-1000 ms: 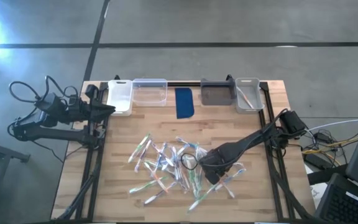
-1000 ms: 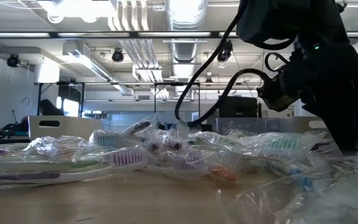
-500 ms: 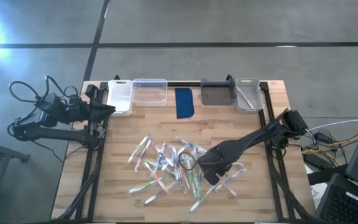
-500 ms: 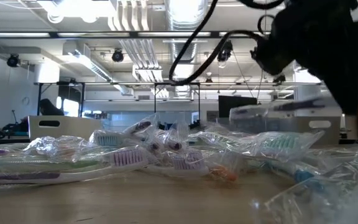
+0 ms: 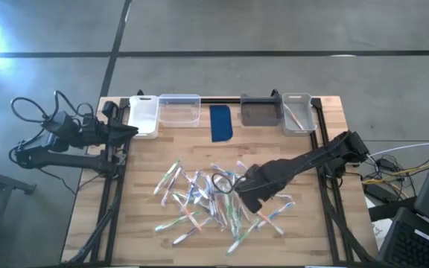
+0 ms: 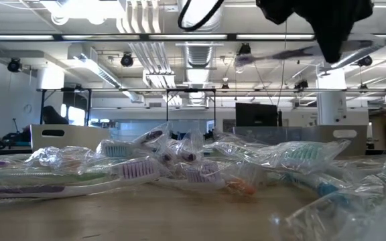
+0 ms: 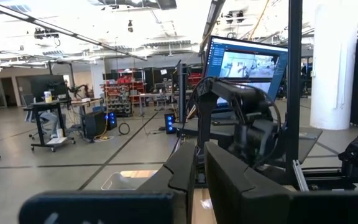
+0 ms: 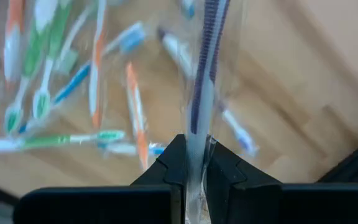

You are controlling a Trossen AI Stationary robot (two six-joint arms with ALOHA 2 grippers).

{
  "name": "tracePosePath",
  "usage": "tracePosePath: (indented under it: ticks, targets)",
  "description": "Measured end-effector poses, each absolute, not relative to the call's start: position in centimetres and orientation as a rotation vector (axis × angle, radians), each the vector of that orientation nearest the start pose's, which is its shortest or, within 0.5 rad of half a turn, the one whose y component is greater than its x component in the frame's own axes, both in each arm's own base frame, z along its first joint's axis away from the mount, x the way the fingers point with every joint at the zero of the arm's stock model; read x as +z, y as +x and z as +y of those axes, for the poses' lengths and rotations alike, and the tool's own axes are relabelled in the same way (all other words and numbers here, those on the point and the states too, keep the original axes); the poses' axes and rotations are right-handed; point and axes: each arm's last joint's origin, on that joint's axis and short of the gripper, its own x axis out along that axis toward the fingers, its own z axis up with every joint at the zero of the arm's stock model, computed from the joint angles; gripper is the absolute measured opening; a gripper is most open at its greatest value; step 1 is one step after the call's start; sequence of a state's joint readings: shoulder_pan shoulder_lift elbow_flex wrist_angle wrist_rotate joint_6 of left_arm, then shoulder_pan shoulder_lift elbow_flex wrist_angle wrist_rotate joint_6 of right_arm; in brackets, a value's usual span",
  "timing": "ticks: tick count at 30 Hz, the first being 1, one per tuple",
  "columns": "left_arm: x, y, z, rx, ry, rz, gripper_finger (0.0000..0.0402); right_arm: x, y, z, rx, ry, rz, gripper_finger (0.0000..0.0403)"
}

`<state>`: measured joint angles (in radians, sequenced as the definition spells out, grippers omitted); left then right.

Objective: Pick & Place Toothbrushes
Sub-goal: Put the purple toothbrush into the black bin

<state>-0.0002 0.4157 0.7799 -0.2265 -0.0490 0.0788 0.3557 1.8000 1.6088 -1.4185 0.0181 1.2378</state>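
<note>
1. The right gripper [image 8: 194, 163] is clenched on one wrapped toothbrush [image 8: 202, 81], a purple-striped stick in clear film that runs out from between the fingers. In the high view the gripper [image 5: 238, 186] hangs above the right part of the pile.
2. The remaining toothbrushes [image 5: 199, 201] lie scattered mid-table on the wooden table [image 5: 147, 164], below and to the left of the gripper. In the low view their wrappers overlap [image 6: 179, 164].
3. The bins stand along the far edge: a white bin [image 5: 143, 116], a clear bin [image 5: 179, 110], a grey bin [image 5: 257, 111] and a far-right bin [image 5: 296, 113] already holding a brush. A dark blue pad [image 5: 221, 123] lies between them.
4. The left gripper [image 7: 201, 171] is parked at the far-left table edge; its fingers are nearly closed on nothing visible.
5. Risk: the grip sits on slippery film near one end, so the brush may swing or slide out during transport. A neighbouring wrapper may also cling and trail along.
6. Change from the earlier frames: the right arm has risen clear of the pile and shifted slightly left; the pile looks otherwise undisturbed.
</note>
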Motion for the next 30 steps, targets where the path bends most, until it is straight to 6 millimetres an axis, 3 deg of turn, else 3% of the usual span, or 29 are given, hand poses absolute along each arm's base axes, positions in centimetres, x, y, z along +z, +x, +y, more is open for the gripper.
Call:
tracePosePath:
  ticks: [7, 14, 18, 24, 30]
  targets:
    - [36.7, 8.2, 0.1, 0.054, 0.075, -0.136, 0.0042, 29.5, 31.1, 10.8, -0.710, 0.642, 1.324, 0.0021]
    - [36.7, 8.2, 0.1, 0.054, 0.075, -0.136, 0.0042, 30.3, 32.2, 8.7, -0.464, 0.635, 1.222, 0.0021]
    - [36.7, 8.2, 0.1, 0.054, 0.075, -0.135, 0.0042, 30.4, 33.3, 6.0, -0.328, 0.577, 1.218, 0.0021]
    - [36.7, 8.2, 0.1, 0.054, 0.075, -0.136, 0.0042, 31.7, 34.9, 1.0, -0.053, 0.503, 1.072, 0.0021]
    - [36.7, 8.2, 0.1, 0.054, 0.075, -0.136, 0.0042, 34.2, 34.1, -4.3, -0.007, 0.374, 0.872, 0.0021]
